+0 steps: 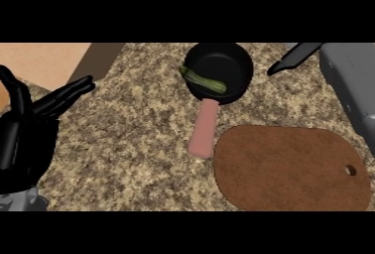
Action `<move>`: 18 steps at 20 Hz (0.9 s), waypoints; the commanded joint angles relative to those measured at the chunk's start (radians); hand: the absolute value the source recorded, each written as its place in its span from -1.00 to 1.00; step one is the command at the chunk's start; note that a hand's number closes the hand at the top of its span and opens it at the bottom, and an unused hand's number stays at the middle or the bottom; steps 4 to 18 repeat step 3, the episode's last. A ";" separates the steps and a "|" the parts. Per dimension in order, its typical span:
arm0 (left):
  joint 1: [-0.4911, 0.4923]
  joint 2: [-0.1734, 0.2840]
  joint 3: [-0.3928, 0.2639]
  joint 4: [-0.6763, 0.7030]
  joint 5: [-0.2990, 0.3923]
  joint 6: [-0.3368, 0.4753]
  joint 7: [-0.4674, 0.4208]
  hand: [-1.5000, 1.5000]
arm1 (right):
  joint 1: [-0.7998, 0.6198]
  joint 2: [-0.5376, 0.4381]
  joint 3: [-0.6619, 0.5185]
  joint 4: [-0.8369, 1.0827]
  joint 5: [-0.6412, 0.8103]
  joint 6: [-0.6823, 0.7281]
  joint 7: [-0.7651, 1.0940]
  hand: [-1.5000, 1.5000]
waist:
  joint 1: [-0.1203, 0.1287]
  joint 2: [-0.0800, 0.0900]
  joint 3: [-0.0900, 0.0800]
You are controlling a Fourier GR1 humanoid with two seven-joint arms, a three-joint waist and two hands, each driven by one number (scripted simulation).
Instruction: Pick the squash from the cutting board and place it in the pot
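The speckled granite counter [124,149] fills my view from edge to edge. On it at lower right lies the brown cutting board [293,168], bare on top, a small hole near its right rim. My right forearm comes in grey along the right edge, and my right hand [293,57] reaches in at upper right, near the pot, black fingers straight and holding nothing. My left hand [29,124] rests at the left edge, fingers up and spread wide. The black pot [230,62] sits at top centre, its pink handle [204,130] pointing down toward the board's left corner. And there's the green squash [204,79], lying inside the pot against its left wall.
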 commanded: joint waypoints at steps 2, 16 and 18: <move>0.027 -0.004 0.005 0.125 -0.005 0.021 0.068 0.00 | -0.007 -0.028 -0.002 0.023 -0.002 0.092 -0.059 -1.00 | 0.015 0.026 -0.016; 0.022 -0.012 0.006 0.135 0.003 0.021 0.065 0.00 | -0.004 -0.040 0.000 0.017 0.000 0.104 -0.071 -1.00 | 0.005 0.027 -0.016; 0.022 -0.012 0.006 0.135 0.003 0.021 0.065 0.00 | -0.004 -0.040 0.000 0.017 0.000 0.104 -0.071 -1.00 | 0.005 0.027 -0.016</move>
